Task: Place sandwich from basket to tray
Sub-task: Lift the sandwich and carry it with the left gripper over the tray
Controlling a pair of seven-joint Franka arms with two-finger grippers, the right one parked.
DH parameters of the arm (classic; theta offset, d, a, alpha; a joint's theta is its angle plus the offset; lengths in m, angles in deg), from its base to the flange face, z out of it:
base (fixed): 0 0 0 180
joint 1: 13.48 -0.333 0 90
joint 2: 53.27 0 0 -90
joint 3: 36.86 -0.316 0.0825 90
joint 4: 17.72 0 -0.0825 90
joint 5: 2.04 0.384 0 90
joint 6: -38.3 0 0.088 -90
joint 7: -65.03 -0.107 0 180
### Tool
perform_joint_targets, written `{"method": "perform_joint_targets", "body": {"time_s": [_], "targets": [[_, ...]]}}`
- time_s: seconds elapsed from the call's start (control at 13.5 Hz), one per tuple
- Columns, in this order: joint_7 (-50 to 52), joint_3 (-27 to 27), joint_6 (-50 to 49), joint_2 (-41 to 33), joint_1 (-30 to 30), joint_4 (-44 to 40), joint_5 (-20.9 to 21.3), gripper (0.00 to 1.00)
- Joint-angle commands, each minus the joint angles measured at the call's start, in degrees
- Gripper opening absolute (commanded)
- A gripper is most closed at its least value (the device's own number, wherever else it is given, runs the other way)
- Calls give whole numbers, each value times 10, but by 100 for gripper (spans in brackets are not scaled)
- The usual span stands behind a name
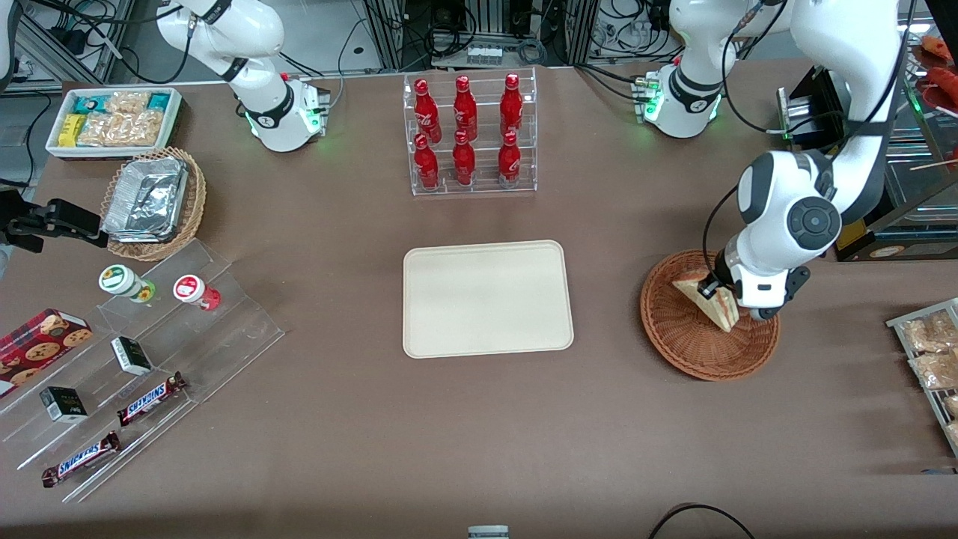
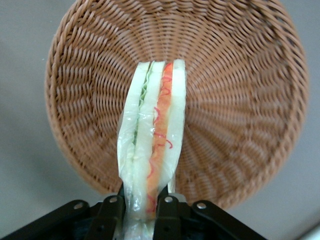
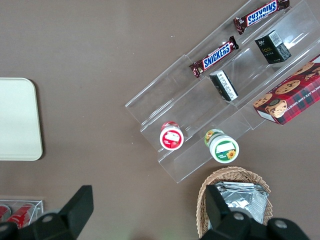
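Observation:
The sandwich is a wrapped white-bread wedge with red, orange and green filling. My left gripper is shut on it and holds it just above the reddish-brown wicker basket. In the left wrist view the sandwich stands on edge between the black fingers, over the inside of the basket. The cream tray lies flat and bare at the table's middle, toward the parked arm from the basket. It also shows in the right wrist view.
A clear rack of red bottles stands farther from the camera than the tray. Snack packets on a rack lie at the working arm's end. A tan wicker basket with foil containers and a clear stepped stand with snacks are toward the parked arm's end.

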Motion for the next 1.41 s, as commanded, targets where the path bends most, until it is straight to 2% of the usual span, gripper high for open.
{"method": "perform_joint_targets", "body": {"time_s": [0.0,0.3,0.67,0.89,1.19,1.33], "targets": [[4,2,-70,-7,52,-50,11,0],[13,3,-89,3,148,-90,0,0],[13,4,-109,76,250,-178,0,0],[-38,21,-112,136,270,-245,-45,0],[-32,76,-112,223,273,-341,-44,0],[-32,78,-111,263,299,-378,-40,0]]}}
